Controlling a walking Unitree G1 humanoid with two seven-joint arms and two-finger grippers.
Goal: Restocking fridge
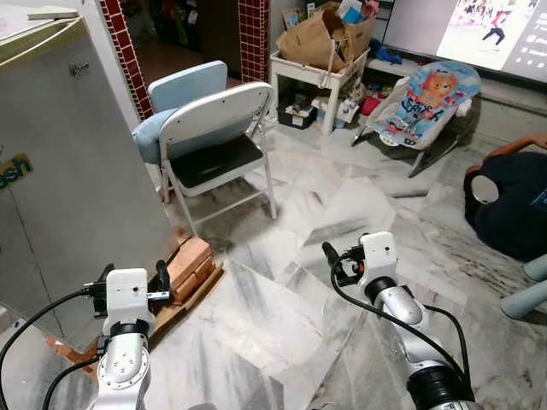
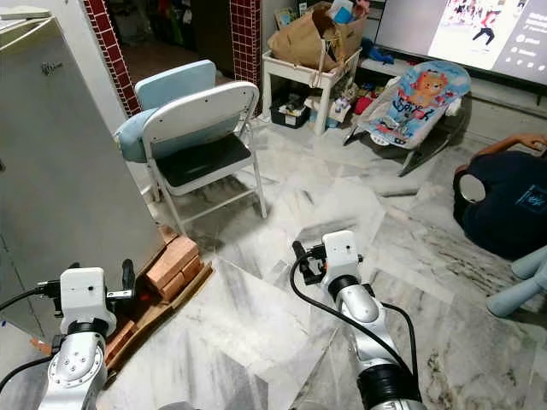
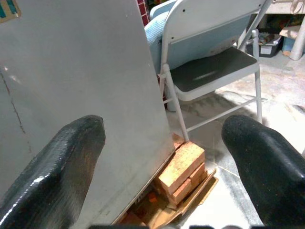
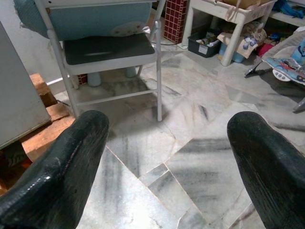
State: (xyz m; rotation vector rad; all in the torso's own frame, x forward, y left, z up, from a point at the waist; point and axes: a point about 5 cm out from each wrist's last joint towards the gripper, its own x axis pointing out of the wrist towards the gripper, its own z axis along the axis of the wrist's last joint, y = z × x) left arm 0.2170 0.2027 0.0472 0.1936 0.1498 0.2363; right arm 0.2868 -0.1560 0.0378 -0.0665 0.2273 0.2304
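Both arms are hanging out front with nothing in them, the left gripper (image 3: 162,162) and right gripper (image 4: 167,157) spread wide and empty, probably because the fridge (image 1: 68,171), just ahead-left of the left gripper on bricks (image 1: 190,266), is shut.

The grey fridge (image 1: 68,171) stands shut at the left, its base raised on bricks (image 1: 190,265).

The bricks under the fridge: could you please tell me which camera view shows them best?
The left wrist view: the bricks sit close and sharp under the fridge, between the open left gripper fingers. Both eye views show them smaller; the right wrist view catches them at its edge.
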